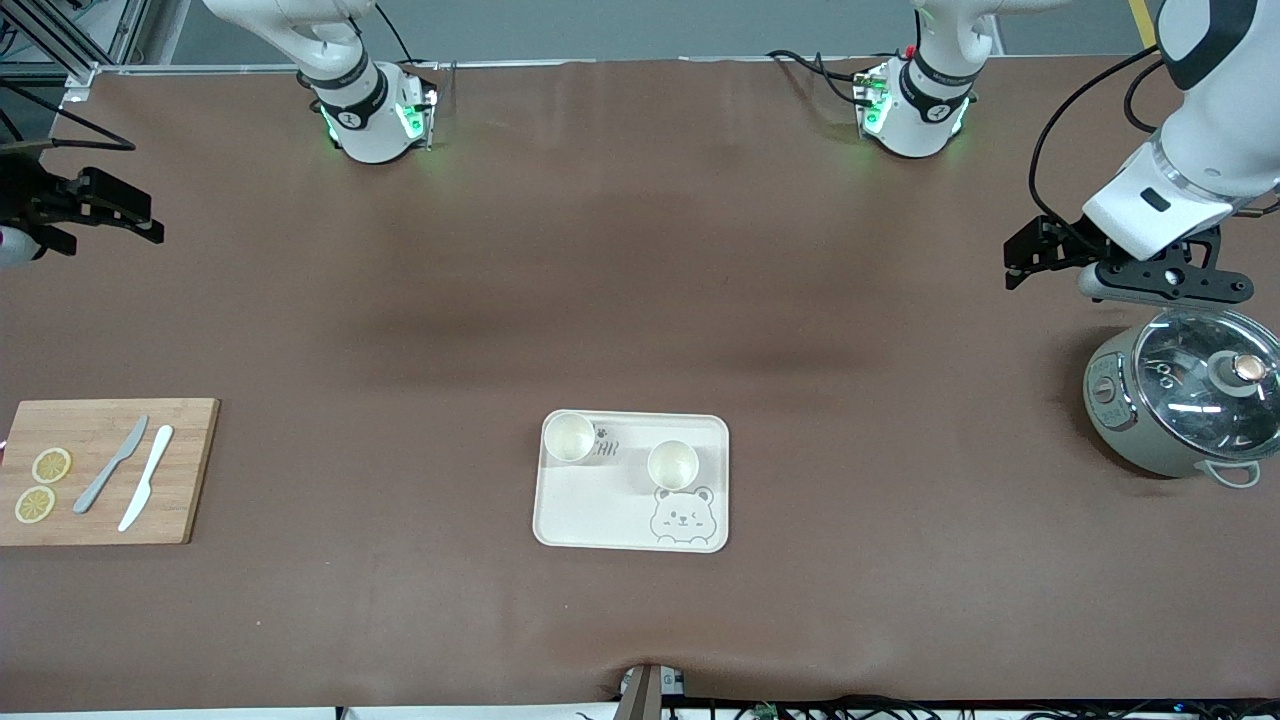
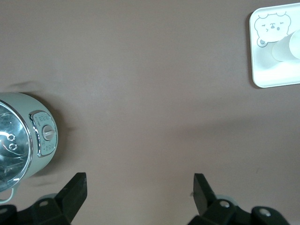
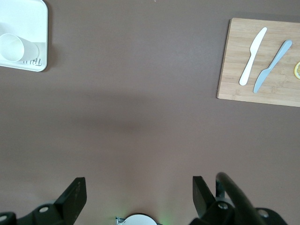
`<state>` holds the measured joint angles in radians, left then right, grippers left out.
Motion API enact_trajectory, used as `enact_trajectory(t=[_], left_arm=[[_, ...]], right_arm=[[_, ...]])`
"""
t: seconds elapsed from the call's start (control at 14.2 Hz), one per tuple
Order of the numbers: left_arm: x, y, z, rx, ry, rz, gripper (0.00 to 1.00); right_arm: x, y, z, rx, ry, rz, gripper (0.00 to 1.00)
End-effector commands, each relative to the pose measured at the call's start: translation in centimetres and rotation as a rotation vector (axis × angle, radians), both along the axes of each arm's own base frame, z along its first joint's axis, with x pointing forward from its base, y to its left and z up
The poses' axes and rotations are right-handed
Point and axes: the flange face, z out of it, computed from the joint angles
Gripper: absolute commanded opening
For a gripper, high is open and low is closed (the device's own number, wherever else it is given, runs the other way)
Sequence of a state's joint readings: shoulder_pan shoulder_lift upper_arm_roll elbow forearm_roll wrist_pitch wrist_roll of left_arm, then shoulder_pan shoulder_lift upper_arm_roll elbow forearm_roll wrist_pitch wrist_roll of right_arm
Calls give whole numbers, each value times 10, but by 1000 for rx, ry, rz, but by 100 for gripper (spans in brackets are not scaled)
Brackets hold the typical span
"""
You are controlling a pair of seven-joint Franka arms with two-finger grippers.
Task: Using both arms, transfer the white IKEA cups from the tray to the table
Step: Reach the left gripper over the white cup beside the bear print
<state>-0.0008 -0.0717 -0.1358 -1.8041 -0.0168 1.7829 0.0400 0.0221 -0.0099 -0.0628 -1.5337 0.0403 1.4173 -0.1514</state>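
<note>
Left jaws (image 2: 138,190): you can see them spread wide with nothing in them. They hang over the bare brown desk (image 1: 640,300) at the left arm's end, just beside the cooker.
Right jaws (image 3: 137,192): these are spread wide too, and hold nothing. They hang over the desk at the right arm's end, and in the front view you only see them at the edge (image 1: 70,205).
First cup (image 1: 569,437): it stands upright on a corner of the tray, well apart from both jaws. Of the two cups, it is more toward the right arm's end.
Second cup (image 1: 672,464): it stands upright on the tray too, just above the bear picture and a bit nearer the front camera than the first cup. No jaws touch it.
Tray (image 1: 590,510): it lies flat in the middle of the desk, between the two sets of jaws.
Cooker (image 1: 1180,405): you see a pale pot with a glass lid, close to the left jaws.
Cutting board (image 1: 185,470): it lies near the right jaws' end, with two knives and lemon slices on it.
</note>
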Motion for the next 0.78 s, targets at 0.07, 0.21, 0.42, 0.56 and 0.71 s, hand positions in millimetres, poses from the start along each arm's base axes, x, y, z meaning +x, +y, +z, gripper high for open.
enact_trajectory(t=[0.07,0.21,0.42,0.56,0.71], left_arm=[[-2,2,8,19,-1,0,100],[-3,-5,8,27,-2,-14,100],[1,-20,13,26,-17,0,100],[20,-37,10,12,-19,47,100],[39,-63,-3,6,-7,75,100]], right_arm=[[3,-3,-1,15,6,1,100],[3,-2,-1,15,6,1,100],[4,-3,-4,19,10,2,100],[4,-4,-4,17,12,2,100],[5,-2,-4,19,12,4,100]])
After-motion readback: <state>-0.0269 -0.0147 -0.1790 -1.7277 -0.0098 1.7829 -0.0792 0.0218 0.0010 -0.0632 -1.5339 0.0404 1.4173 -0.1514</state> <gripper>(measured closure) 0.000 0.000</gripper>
